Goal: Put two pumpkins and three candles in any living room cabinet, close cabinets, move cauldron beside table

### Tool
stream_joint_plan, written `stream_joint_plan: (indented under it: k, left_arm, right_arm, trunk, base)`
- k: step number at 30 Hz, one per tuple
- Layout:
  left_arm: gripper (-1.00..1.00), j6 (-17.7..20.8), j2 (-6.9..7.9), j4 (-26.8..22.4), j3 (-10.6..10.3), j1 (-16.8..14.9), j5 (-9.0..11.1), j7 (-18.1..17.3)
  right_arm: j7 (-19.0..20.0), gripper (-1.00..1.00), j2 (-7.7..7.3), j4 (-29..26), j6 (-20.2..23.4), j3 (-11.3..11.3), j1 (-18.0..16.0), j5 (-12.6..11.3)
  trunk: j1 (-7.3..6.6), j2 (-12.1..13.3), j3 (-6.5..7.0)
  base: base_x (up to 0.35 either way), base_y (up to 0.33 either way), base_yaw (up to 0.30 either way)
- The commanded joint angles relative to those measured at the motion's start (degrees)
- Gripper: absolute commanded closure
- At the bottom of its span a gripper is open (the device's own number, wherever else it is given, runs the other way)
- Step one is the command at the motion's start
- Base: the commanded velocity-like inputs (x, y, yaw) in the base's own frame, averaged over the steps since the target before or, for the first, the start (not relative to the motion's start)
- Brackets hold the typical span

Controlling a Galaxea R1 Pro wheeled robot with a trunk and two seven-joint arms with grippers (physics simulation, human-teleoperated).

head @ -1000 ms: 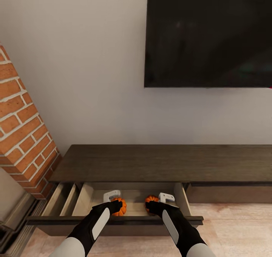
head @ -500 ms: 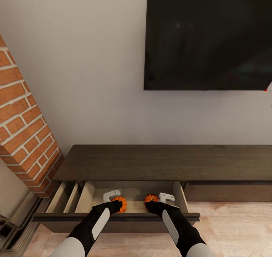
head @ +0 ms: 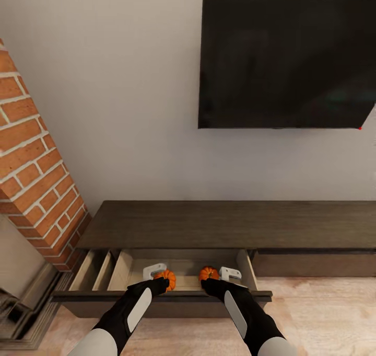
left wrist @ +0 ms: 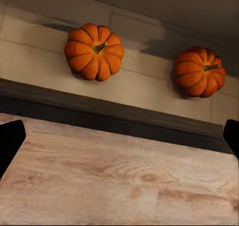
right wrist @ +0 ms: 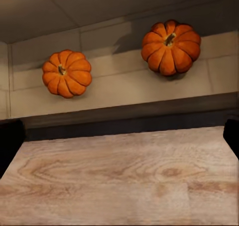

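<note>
Two small bright-orange ribbed pumpkins, one (head: 167,279) on the left and one (head: 208,273) on the right, are sitting apart in the pale open drawer (head: 122,270) of the long dark-brown wooden cabinet (head: 230,225). The left end effector (head: 155,272) and the right end effector (head: 230,273) are hovering just beside them, both released, fingers spread.
</note>
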Motion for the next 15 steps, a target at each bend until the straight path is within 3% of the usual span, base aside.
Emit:
stream_joint_plan:
  k: [1, 12, 15]
  left_arm:
    - [-1.00, 0.17, 0.03, -0.11, -0.30, -0.02, 0.60, 0.54]
    - [-1.00, 0.17, 0.01, -0.11, -0.30, -0.02, 0.60, 0.54]
    - [-1.00, 0.17, 0.03, -0.11, -0.32, -0.02, 0.60, 0.53]
  right_arm:
    - [-0.54, -1.00, 0.00, -0.10, 0.23, 0.14, -0.01, -0.60]
    - [-0.54, -1.00, 0.00, -0.10, 0.23, 0.14, -0.01, -0.61]
    - [-0.54, -1.00, 0.00, -0.10, 0.22, 0.14, -0.01, -0.60]
  trunk:
    - [-0.26, 0.39, 0.13]
    - [-2.68, 4.80, 2.11]
    - [-2.68, 4.80, 2.11]
  base:
    - [-0.324, 0.000, 0.000]
    - [-0.341, 0.000, 0.000]
    - [-0.343, 0.000, 0.000]
